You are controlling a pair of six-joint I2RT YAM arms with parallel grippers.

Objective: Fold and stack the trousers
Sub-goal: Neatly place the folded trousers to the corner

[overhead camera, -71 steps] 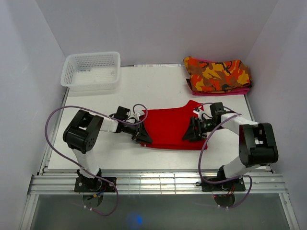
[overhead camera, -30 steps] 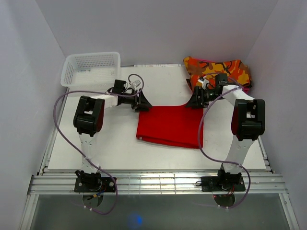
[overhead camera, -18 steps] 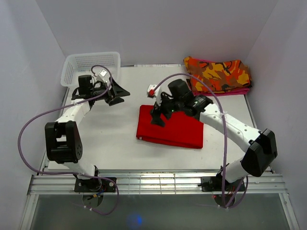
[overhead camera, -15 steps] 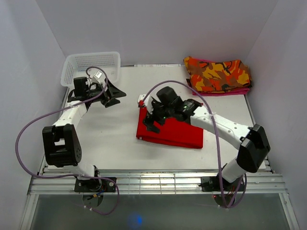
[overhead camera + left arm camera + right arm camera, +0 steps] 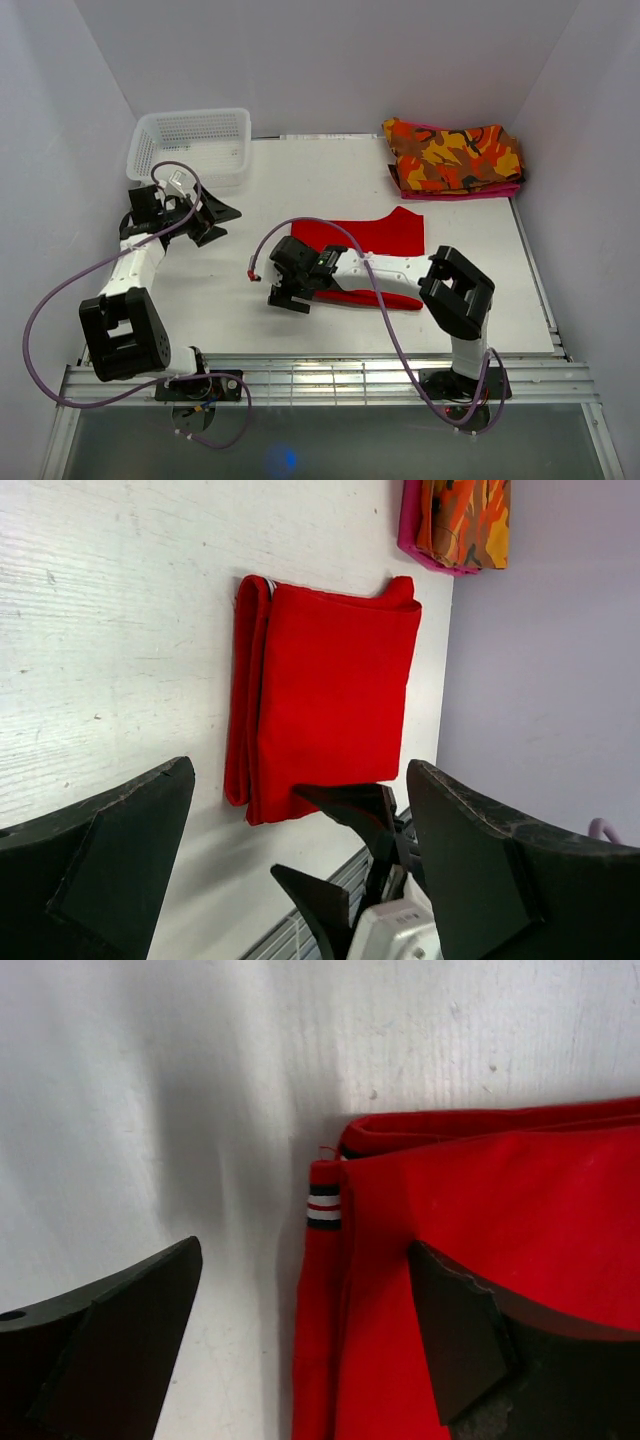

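The red trousers (image 5: pixel 385 238) lie folded into a flat rectangle right of the table's middle, and the left wrist view shows the same trousers (image 5: pixel 335 680). My right gripper (image 5: pixel 285 285) hovers low at their near left corner, open and holding nothing. In its own view one finger stands over bare table and the other over the trousers (image 5: pixel 500 1250), near a small striped tag (image 5: pixel 322 1206). My left gripper (image 5: pixel 214 223) is off to the left by the basket, open and empty, well apart from the cloth. The right gripper (image 5: pixel 335 855) shows between the left one's fingers.
A white mesh basket (image 5: pixel 190 145) stands at the back left. A folded camouflage garment (image 5: pixel 455 155) lies on a pink one at the back right, also seen as the camouflage garment (image 5: pixel 465 520). The white table (image 5: pixel 250 190) ends at a metal rail near the arm bases.
Both grippers left the trousers' far edge. The left arm swung away left toward the basket, opening wide. The right arm crossed over the cloth to its near left corner.
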